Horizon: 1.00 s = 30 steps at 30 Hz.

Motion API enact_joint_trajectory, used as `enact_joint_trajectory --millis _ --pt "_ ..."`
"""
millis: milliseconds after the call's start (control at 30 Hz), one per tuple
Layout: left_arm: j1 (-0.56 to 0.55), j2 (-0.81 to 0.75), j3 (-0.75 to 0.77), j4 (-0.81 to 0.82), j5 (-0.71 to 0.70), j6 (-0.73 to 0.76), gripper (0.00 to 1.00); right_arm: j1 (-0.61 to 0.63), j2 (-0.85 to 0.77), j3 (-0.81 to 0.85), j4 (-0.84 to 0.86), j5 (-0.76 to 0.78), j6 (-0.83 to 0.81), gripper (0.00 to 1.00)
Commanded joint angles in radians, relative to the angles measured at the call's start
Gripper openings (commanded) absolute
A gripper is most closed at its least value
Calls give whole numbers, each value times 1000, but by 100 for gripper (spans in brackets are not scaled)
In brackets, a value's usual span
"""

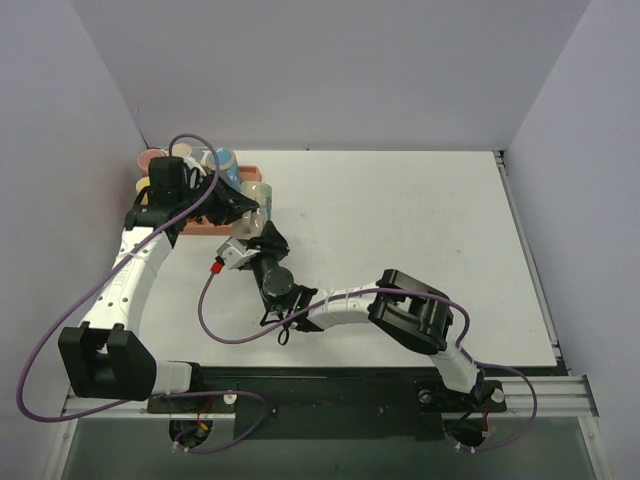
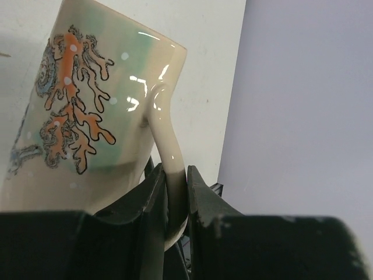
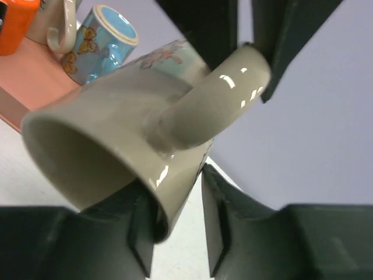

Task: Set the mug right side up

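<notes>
The cream mug (image 1: pixel 256 200), with orange coral and teal glaze, hangs tilted on its side above the table's back left. My left gripper (image 2: pixel 175 181) is shut on the mug's handle (image 2: pixel 165 140); the mug's body (image 2: pixel 87 111) fills the left of that view. In the right wrist view the mug's (image 3: pixel 99 116) open mouth faces the camera, and the left gripper's fingers (image 3: pixel 204 23) pinch the handle (image 3: pixel 215 99) from above. My right gripper (image 3: pixel 175 192) is open and straddles the lower rim. One finger is inside the mouth, the other outside with a gap to the wall.
A pink tray (image 1: pixel 205 222) at the back left holds other mugs, among them a blue butterfly mug (image 3: pixel 96 41) and an orange thing (image 3: pixel 14 17). The purple side walls stand close behind. The right arm (image 1: pixel 340 305) stretches across the table's middle.
</notes>
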Motion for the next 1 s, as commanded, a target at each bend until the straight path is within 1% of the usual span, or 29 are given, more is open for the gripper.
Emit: enact_joint_trajectory --millis 0,33,67,100,167,233,300,367,400,433,467,500,533,567,600,633,667,700,733,767,800,833,933,967 --pt "-5 -49 -8 124 61 -49 0 -23 -21 21 176 60 -9 21" --pt "-5 -43 -14 125 59 -50 0 -23 -25 13 178 64 -8 12" --pt "-8 -42 -17 128 58 -50 0 -25 -33 9 175 78 -8 8" --pt "-8 -36 -18 128 50 -50 0 -23 -39 -5 175 84 -8 0" --pt "-8 -30 -31 144 39 -56 0 -23 -73 -36 169 107 7 0" --pt "-8 -19 -40 162 27 -64 0 -25 -114 -71 123 129 44 0" --pt "-8 -2 -46 176 16 -70 0 -31 -168 -109 42 144 105 0" --pt "-8 29 -43 173 -1 -64 0 -40 -232 -140 -80 141 202 0" --pt "-8 38 -40 170 -8 -52 1 -46 -260 -146 -218 120 290 0" --pt "-7 68 -32 148 -28 -43 8 -52 -303 -145 -288 114 334 0" --pt "-4 85 -25 144 -39 -26 19 -66 -320 -140 -427 86 433 0" --pt "-1 111 -20 133 -45 -6 26 -74 -357 -140 -533 59 519 0" --pt "-1 128 -9 127 -59 6 33 -83 -369 -146 -566 48 549 0" --pt "4 153 -5 115 -67 22 36 -89 -401 -152 -619 37 601 0" --pt "7 159 4 113 -76 34 43 -98 -420 -165 -641 35 627 0" --pt "13 168 11 111 -82 52 46 -103 -447 -168 -711 29 670 0" --pt "16 171 20 113 -93 65 53 -119 -467 -163 -762 20 702 0" --pt "21 167 23 122 -100 86 57 -132 -498 -162 -846 -15 766 0" --pt "24 156 32 131 -111 94 65 -158 -509 -156 -882 -33 794 0" --pt "30 148 37 160 -114 117 71 -173 -536 -154 -952 -90 854 0" --pt "32 138 49 173 -114 128 80 -210 -549 -145 -989 -116 885 0" --pt "36 133 55 197 -114 160 81 -231 -567 -136 -1061 -167 944 0" --pt "38 130 95 213 -119 232 83 -323 -622 -148 -1129 -262 1027 0" --pt "38 132 101 204 -127 281 85 -342 -630 -140 -1181 -282 1050 0"
